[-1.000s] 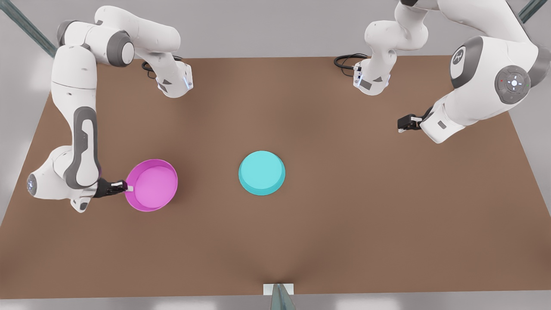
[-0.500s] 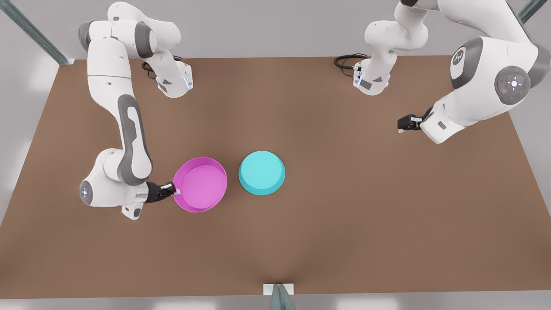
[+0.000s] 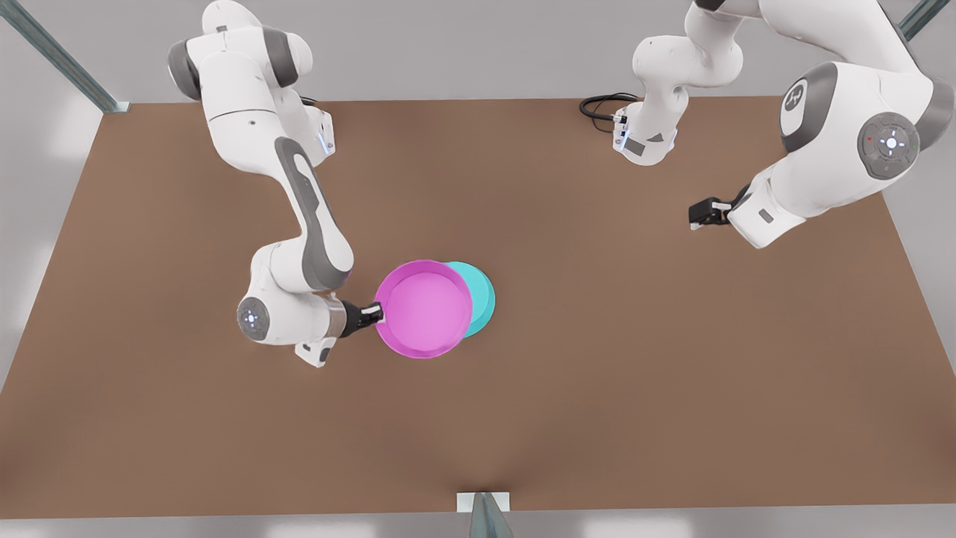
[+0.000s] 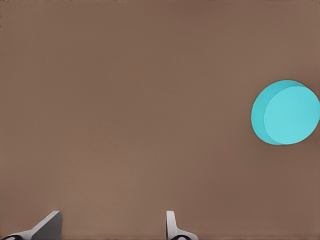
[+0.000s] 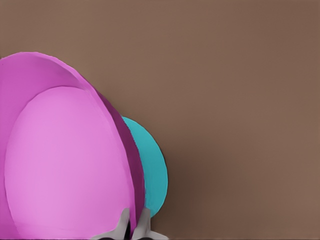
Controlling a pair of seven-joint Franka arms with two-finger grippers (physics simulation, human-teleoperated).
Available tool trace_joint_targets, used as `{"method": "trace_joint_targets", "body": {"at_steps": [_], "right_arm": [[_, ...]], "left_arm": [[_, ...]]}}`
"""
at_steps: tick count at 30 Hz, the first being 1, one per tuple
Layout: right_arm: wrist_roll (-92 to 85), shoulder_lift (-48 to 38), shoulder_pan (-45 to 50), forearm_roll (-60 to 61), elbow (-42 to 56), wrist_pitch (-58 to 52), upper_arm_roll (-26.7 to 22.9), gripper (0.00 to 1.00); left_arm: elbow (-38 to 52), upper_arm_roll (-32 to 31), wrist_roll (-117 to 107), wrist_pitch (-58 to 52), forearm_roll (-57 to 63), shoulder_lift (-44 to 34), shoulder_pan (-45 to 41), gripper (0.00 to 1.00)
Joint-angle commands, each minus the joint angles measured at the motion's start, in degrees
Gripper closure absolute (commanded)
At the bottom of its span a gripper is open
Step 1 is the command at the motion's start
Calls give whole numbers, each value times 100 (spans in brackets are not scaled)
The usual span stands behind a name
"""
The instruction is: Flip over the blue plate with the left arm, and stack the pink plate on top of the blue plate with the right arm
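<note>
On the brown table [image 3: 642, 373] we have the right arm [image 3: 299, 224] reaching in from the front view's left, and the left arm [image 3: 836, 142] parked off at the front view's right, waiting well apart from both plates. The pink plate [image 3: 424, 308] hangs rim-up in our grip, overlapping most of the blue plate [image 3: 482, 299], which lies at the table's middle with its flat underside up, so we judge the flip done and the stacking the step in hand.

To do it well, we need to carry the pink plate a little further toward the front view's right until the two outlines match, because at present a turquoise crescent shows past its far edge. We should level it before lowering, since the right wrist view shows it tilted over the blue plate, and let go only once it sits flat, or it may slide off the smooth underside.

The right gripper [image 3: 371, 314] has its fingers [image 5: 122, 225] pinched on the pink plate's near rim. The left gripper [image 3: 698, 217] holds nothing, its fingertips [image 4: 171, 225] spread apart.
</note>
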Motion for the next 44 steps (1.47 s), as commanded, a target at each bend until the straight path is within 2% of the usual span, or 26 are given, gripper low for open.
{"method": "trace_joint_targets", "body": {"at_steps": [1, 4, 10, 29, 30, 31, 32, 34, 35, 38, 39, 41, 42, 43, 44], "right_arm": [[5, -28, -13, -78, -15, 11, 28, 79], [13, -512, -57, -350, -947, 723, 432, 79], [532, -424, -5, -544, -1008, 1224, 951, 79], [585, -63, -5, -816, -1193, 1690, 1100, 79], [585, -72, -5, -816, -1193, 1664, 1100, 75], [585, -116, -22, -816, -1184, 1576, 1100, 5], [585, -169, -84, -816, -1070, 1269, 1083, 0], [602, -503, -312, -825, -842, 461, 873, 0], [874, -582, -330, -956, -201, -357, 389, 0], [1147, -1162, -1103, -2556, 740, -1605, 99, 0], [1086, -1258, -1375, -2592, 1109, -2053, -191, 0], [1068, -1671, -1947, -2741, 1127, -2274, -156, 0], [1077, -2093, -2298, -2820, 689, -2081, 168, 0], [1103, -2655, -2623, -3066, -435, -1300, 730, 0], [1129, -2779, -2703, -3066, -692, -1184, 810, 0]], "left_arm": [[0, 0, 0, -8, -2, 0, 3, 0], [0, -35, 9, 27, -11, 8, 3, 0], [229, -44, 0, 53, 7, 105, 3, 0], [229, 53, 9, 53, -20, 219, 3, 0], [229, 53, 9, 53, -20, 210, 3, 0], [229, 53, 9, 53, -28, 210, 3, 0], [229, 53, 9, 62, -20, 210, 3, 0], [237, 53, 0, 62, -20, 210, 3, 0], [237, 53, 0, 53, -20, 210, 3, 0], [229, 53, 9, 53, -20, 210, 3, 0], [229, 53, 9, 53, -20, 210, 3, 0], [229, 62, 18, 53, -11, 210, 3, 0], [229, 62, 26, 62, 6, 210, 3, 0], [229, 62, 26, 62, 7, 210, 3, 0], [237, 62, 18, 62, 7, 211, 3, 0]]}}
